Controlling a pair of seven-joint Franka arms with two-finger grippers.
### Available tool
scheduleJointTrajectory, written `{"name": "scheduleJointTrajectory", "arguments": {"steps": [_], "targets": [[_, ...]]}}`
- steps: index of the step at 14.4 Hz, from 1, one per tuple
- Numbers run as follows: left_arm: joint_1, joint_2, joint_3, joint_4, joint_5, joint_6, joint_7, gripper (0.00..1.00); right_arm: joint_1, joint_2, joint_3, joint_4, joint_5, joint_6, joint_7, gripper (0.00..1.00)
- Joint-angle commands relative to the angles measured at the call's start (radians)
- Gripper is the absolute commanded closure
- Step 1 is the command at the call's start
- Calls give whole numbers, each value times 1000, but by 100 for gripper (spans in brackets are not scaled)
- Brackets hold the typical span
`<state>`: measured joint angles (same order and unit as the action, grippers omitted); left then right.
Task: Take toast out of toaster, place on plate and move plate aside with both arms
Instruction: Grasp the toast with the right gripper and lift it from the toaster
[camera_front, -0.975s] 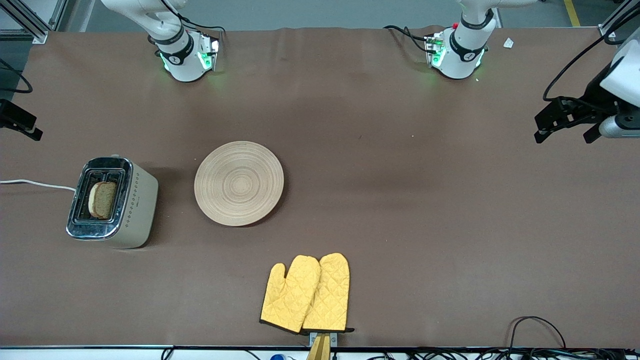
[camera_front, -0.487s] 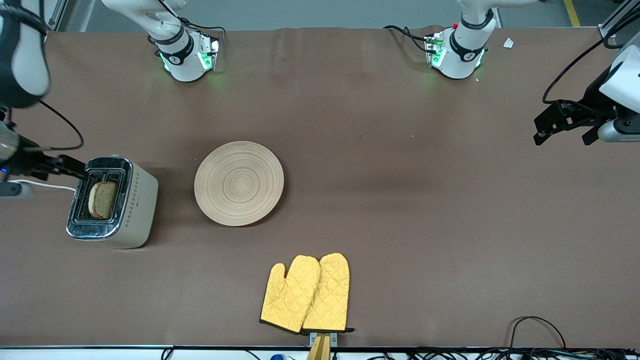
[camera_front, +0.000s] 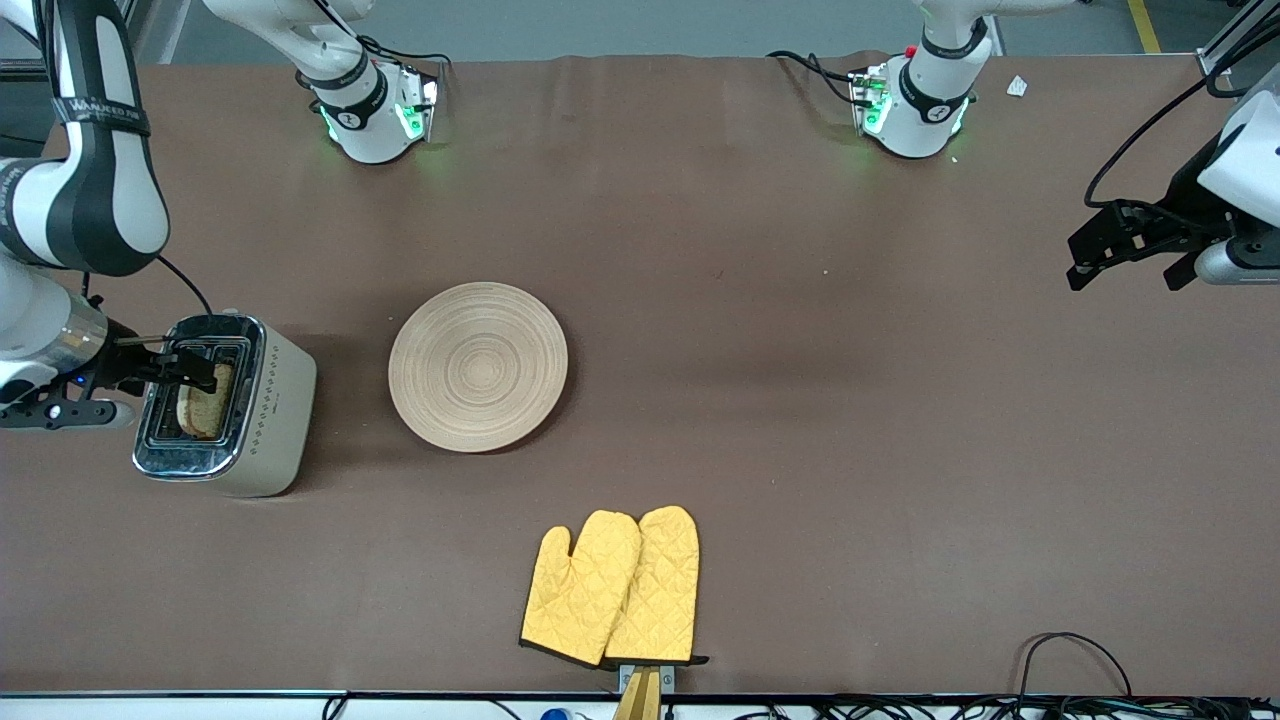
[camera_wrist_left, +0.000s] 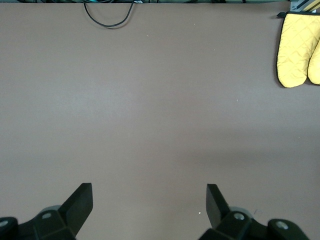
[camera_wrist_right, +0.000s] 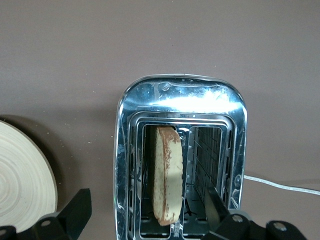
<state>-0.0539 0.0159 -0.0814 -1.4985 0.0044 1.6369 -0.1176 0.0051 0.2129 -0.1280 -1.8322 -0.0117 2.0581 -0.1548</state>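
Observation:
The toast (camera_front: 205, 402) stands upright in one slot of the toaster (camera_front: 272, 400); in the right wrist view the toast (camera_wrist_right: 167, 175) shows edge-on. My right gripper (camera_front: 185, 365) is open over the toaster's top, and its fingers straddle the toast's slot from above in the right wrist view (camera_wrist_right: 147, 197) without touching the toast. The pale wooden plate (camera_front: 478, 366) lies bare on the table beside the toaster, its rim showing in the right wrist view (camera_wrist_right: 22, 175). My left gripper (camera_front: 1125, 265) waits open and empty over bare table at the left arm's end, as the left wrist view (camera_wrist_left: 148, 189) shows.
Two yellow quilted oven mitts (camera_front: 612, 587) lie near the table's front edge, also in the left wrist view (camera_wrist_left: 297, 47). The toaster's white cord (camera_wrist_right: 280, 185) runs off toward the right arm's end. Cables (camera_front: 1070, 660) hang at the front edge.
My right arm has swung in from the table's end, and its gripper now sits over the toaster's slots. The left gripper has barely moved.

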Motion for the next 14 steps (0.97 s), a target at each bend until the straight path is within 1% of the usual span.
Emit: {"name": "scheduleJointTrajectory", "arguments": {"steps": [1, 4, 6, 7, 8, 9, 10, 11, 12, 13, 14], "targets": [[0, 12, 3, 24, -11, -20, 15, 0, -17, 17, 13, -13, 16, 27, -23, 0], [-3, 12, 3, 24, -9, -20, 6, 0, -19, 23, 13, -73, 16, 112, -43, 0], [-3, 12, 3, 26, -9, -20, 6, 0, -22, 25, 13, -75, 18, 122, -57, 0], [-3, 12, 3, 26, -9, -20, 6, 0, -28, 25, 13, -75, 18, 122, -61, 4], [-3, 12, 3, 26, -9, -20, 6, 0, -30, 25, 13, -75, 18, 122, -90, 13], [-3, 12, 3, 26, -9, -20, 6, 0, -37, 26, 10, -76, 19, 123, -130, 41], [-3, 12, 3, 26, -9, -20, 6, 0, -40, 26, 4, -76, 38, 123, -143, 66], [-3, 12, 3, 26, -9, -20, 6, 0, -40, 28, 1, -76, 62, 123, -146, 82], [-3, 12, 3, 26, -9, -20, 6, 0, -40, 34, -8, -81, 67, 126, -146, 92], [-3, 12, 3, 26, -9, -20, 6, 0, -40, 37, -13, -82, 68, 141, -146, 97], [-3, 12, 3, 26, -9, -20, 6, 0, -40, 37, -13, -87, 68, 143, -147, 100]]}}
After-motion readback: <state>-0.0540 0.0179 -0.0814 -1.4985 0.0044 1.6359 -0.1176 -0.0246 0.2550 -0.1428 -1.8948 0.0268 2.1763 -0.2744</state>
